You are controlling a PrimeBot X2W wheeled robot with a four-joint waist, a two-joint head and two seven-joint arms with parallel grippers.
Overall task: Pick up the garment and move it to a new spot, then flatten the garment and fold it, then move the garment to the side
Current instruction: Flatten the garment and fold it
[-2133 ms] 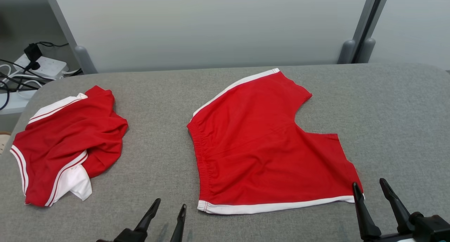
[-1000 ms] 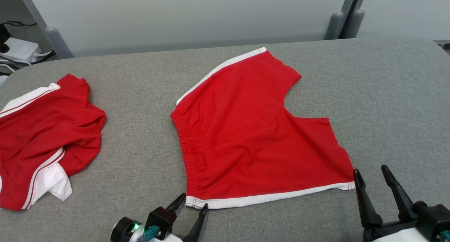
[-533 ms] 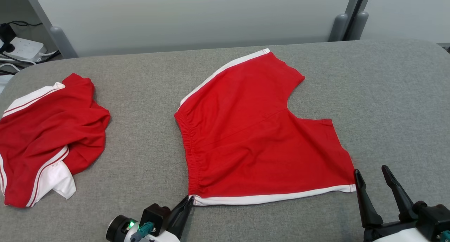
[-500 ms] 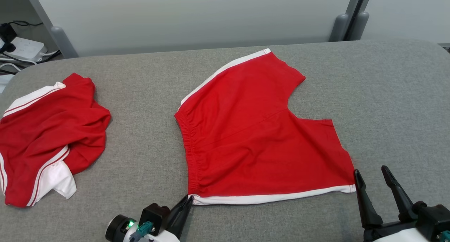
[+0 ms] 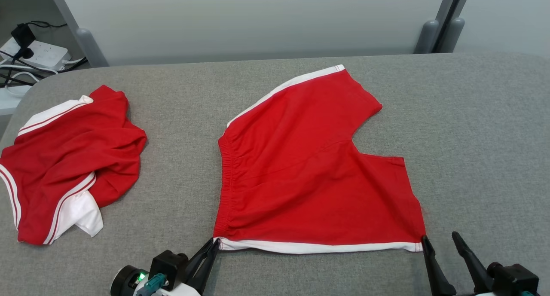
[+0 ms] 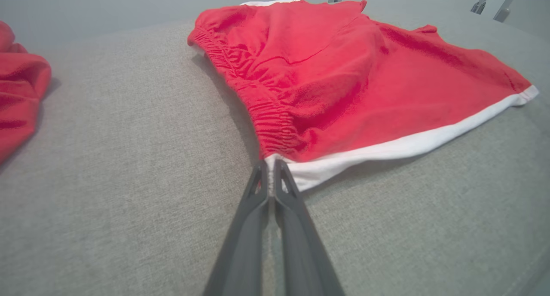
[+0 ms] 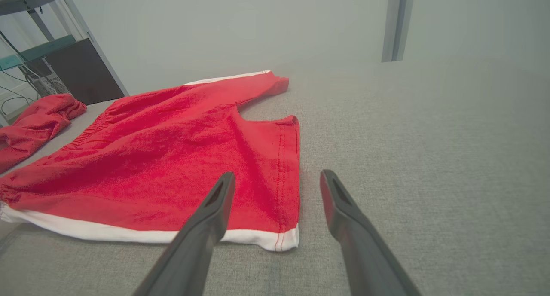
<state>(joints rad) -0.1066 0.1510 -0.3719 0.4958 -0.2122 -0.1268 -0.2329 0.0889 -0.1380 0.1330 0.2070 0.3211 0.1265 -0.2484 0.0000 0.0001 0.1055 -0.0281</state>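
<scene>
A crumpled red-and-white garment [image 5: 73,158] is lying at the 9 o'clock side of the grey padded table [image 5: 472,137], well apart from the red shorts [image 5: 309,175]. The shorts are lying spread near the middle of the table.

At the shorts' 7 o'clock corner, the left gripper [image 5: 213,243] is pressing its two dark fingers together on the cloth. In the left wrist view, the left gripper [image 6: 270,167] is pinching the white trim where the gathered waistband ends, and the shorts [image 6: 343,85] are still lying on the table.

At the shorts' 5 o'clock corner, the right gripper [image 5: 439,236] is holding its fingers wide apart and gripping nothing. In the right wrist view, the hem corner of the shorts [image 7: 172,158] is sitting in the gap of the right gripper [image 7: 277,175]; whether it is touching cannot be told.

The shorts are showing an elastic, puckered waistband along 9 o'clock, white side stripes at 12 and 6 o'clock, and two leg openings facing 3 o'clock with a notch between them. The cloth is rippling in soft folds near the waistband.
</scene>
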